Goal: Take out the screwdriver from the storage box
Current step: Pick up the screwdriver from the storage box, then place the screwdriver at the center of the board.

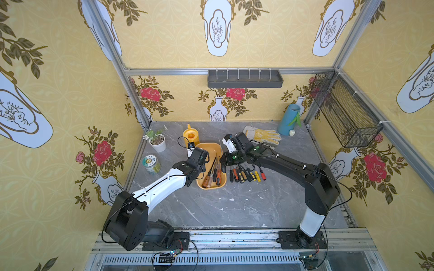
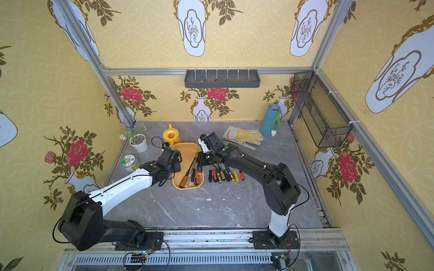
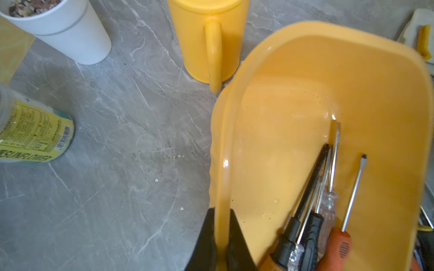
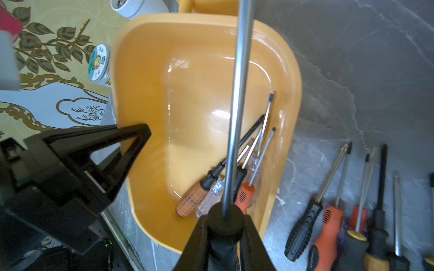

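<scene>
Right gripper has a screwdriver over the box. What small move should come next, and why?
Probably carry the black-handled screwdriver sideways toward the row of screwdrivers on the table: the right gripper is clamped on its handle over the storage box, whose rim the left gripper pinches.

Grey marble-look tabletop (image 1: 223,206), a few white flecks on it. Back-left: small white pot (image 1: 157,142) w/ gravel on top & a green sprig w/ white flowers. Nearer the front, by the left edge, a jar (image 1: 151,164); its yellow-green label reads SUNFLOWER in the left wrist view. Yellow watering can (image 1: 191,137) stands right of the pot, apart from it. Back-right: work glove (image 1: 263,136), white & yellow, lying flat. Just beyond it, in the corner, a blue vase (image 1: 288,119), tube-shaped, green leaf hanging on it, small white bit (image 1: 292,133) at its foot. Back wall: grey plastic shelf (image 1: 245,78). Right wall: black wire mesh basket (image 1: 345,110). Yellow wallpaper (image 1: 164,42), roses & vases.
</scene>
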You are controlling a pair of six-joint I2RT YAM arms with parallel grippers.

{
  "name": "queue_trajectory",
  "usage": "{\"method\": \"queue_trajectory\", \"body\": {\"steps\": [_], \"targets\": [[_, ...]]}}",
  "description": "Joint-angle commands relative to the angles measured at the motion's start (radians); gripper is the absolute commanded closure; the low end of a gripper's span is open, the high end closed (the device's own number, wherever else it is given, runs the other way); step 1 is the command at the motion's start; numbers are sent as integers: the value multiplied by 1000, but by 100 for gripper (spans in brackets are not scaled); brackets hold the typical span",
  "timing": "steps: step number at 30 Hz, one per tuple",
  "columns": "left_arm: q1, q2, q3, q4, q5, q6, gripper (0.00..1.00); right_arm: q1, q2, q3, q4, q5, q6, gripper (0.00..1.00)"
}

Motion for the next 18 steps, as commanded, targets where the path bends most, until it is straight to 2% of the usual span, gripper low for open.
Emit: {"method": "queue_trajectory", "body": {"steps": [1, 11, 18], "targets": [[4, -3, 6, -4, -28, 23, 100, -15, -20, 0, -64, 55, -48, 100], [8, 33, -6, 8, -10, 23, 100, -126, -38, 51, -358, 195, -175, 100], [8, 58, 2, 23, 1, 28, 100, -177, -20, 41, -447, 268, -204, 100]]}}
